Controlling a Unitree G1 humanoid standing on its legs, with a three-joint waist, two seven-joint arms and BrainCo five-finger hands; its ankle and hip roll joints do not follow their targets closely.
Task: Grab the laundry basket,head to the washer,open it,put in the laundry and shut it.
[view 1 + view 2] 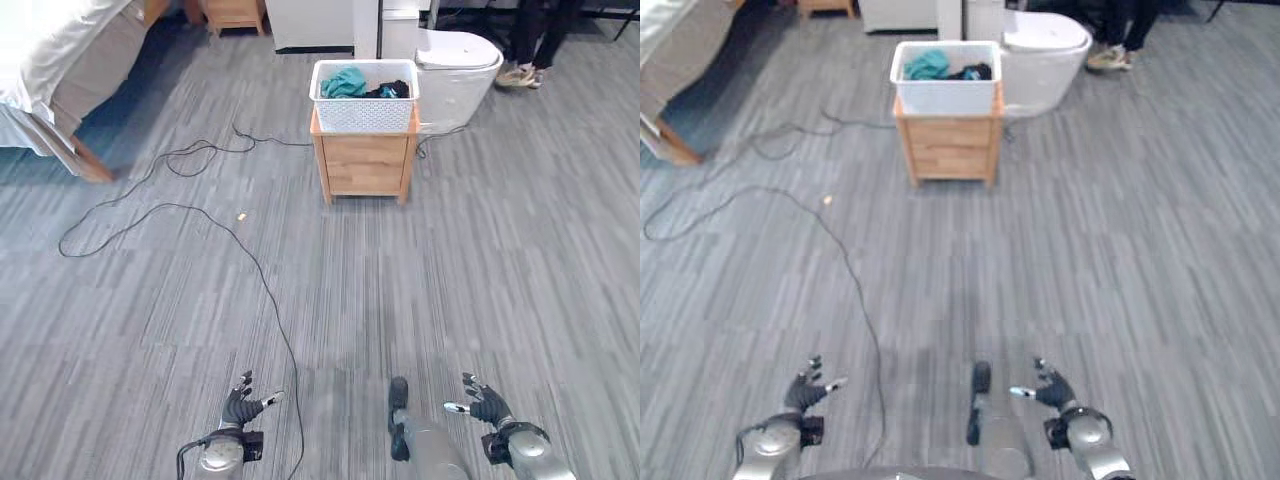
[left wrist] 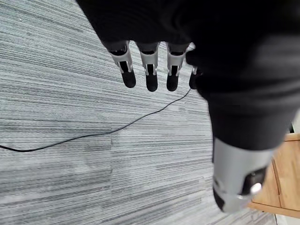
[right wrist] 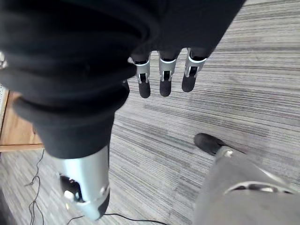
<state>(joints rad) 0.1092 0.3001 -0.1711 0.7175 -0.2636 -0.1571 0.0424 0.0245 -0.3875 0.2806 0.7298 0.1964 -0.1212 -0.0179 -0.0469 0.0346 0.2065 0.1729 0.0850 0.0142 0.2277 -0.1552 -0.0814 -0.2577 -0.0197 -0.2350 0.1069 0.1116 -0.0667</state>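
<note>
Nearest, low over the grey plank floor (image 1: 150,300): left hand (image 1: 238,408) and right hand (image 1: 490,408), fingers (image 2: 151,77) of both spread wide and straight, holding nothing. Far ahead of the fingertips, well apart from both hands: white laundry basket (image 1: 362,112) sitting on top of a small wooden cabinet (image 1: 364,165), teal and dark clothes (image 1: 345,82) inside. Just beyond it, a white toilet (image 1: 455,75). Further back past the right fingers, a person's shoes (image 1: 518,74). Off beyond the left fingers, a bed (image 1: 70,70).
</note>
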